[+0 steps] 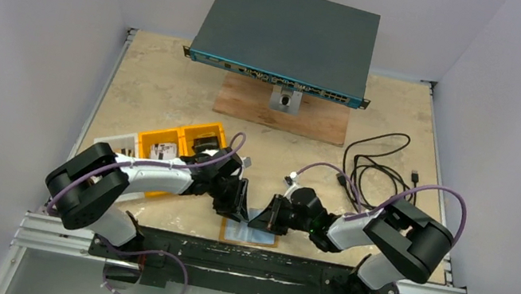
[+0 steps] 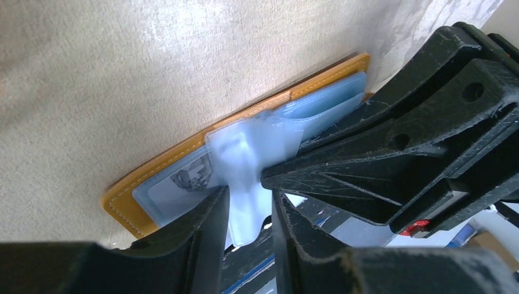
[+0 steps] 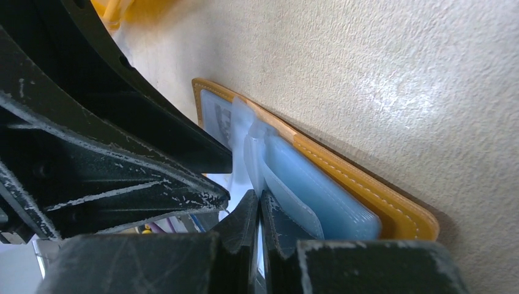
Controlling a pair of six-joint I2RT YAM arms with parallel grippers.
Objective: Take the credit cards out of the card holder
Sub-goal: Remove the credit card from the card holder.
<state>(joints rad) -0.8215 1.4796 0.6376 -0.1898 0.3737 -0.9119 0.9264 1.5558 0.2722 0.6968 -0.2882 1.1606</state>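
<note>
While the card holder [image 2: 294,92] lies open on the mottled beige worktop [image 1: 170,91] between pale walls [image 1: 23,8], our right claw [image 3: 257,199] pinches its clear sleeve [image 2: 245,153]; whether the left claw [image 2: 250,199] grips, we cannot tell.

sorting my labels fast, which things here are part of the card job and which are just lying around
Part of the job:
- card holder
- credit cards, tucked in its clear sleeves

Just lying about:
- network switch
- wooden board
- black cable
- yellow compartment tray
</note>
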